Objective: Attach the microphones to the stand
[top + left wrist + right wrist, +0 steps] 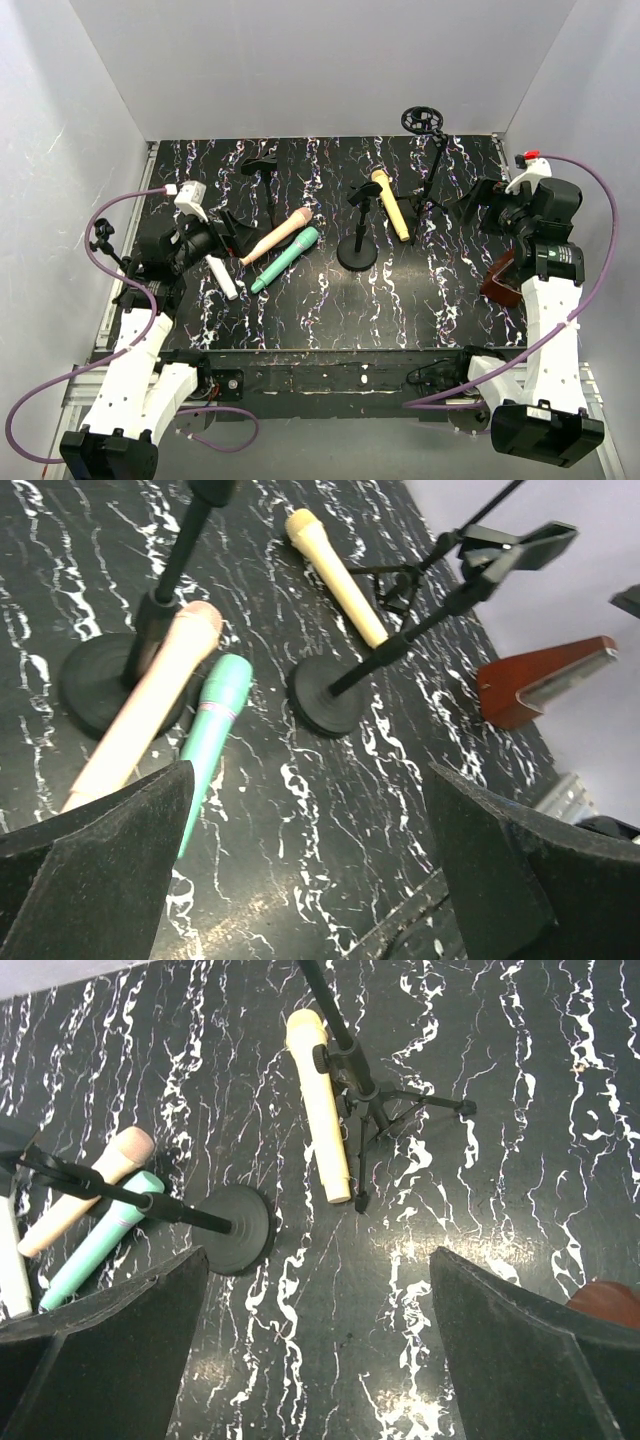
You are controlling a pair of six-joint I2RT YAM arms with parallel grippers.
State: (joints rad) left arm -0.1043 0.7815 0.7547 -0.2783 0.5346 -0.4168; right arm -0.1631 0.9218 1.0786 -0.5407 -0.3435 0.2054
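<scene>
Top view: we log the left gripper [232, 232] spread wide, empty. The pink microphone [275, 238] and teal microphone [285, 259] lie just beside it, axes diagonal, heads far-right.
Left wrist: both ahead, heads away.
Right wrist: right gripper [318, 1290] spread, empty. Yellow microphone [318, 1110] ahead, beside the tripod stand [368, 1098].

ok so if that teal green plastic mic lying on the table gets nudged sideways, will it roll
The slim teal-green plastic microphone lies flat and its body looks round, so a sideways push would likely roll it. The peach-pink plastic microphone lying close beside it might block it or get knocked. It looks rigid, probably light.
</scene>
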